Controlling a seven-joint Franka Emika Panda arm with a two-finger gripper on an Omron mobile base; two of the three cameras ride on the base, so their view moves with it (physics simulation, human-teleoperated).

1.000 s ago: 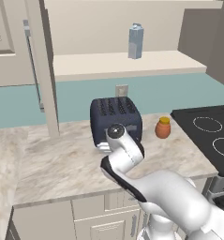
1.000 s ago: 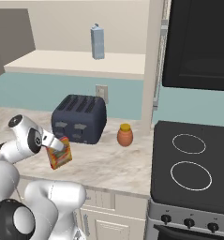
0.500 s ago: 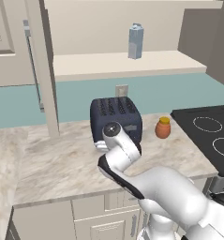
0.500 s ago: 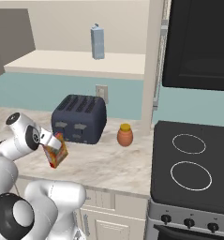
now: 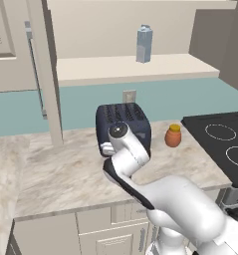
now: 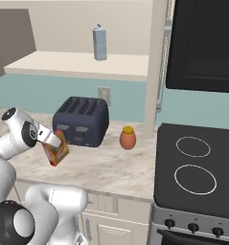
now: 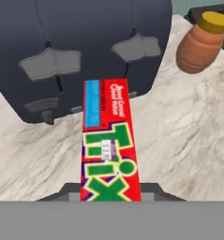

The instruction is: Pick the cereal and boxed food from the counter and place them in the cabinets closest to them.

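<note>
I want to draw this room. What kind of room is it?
It's a kitchen, a computer-made one. You can tell from the toaster on the stone counter, the black stove top beside it, and the wall cabinet shelf with a carton on it.
</note>
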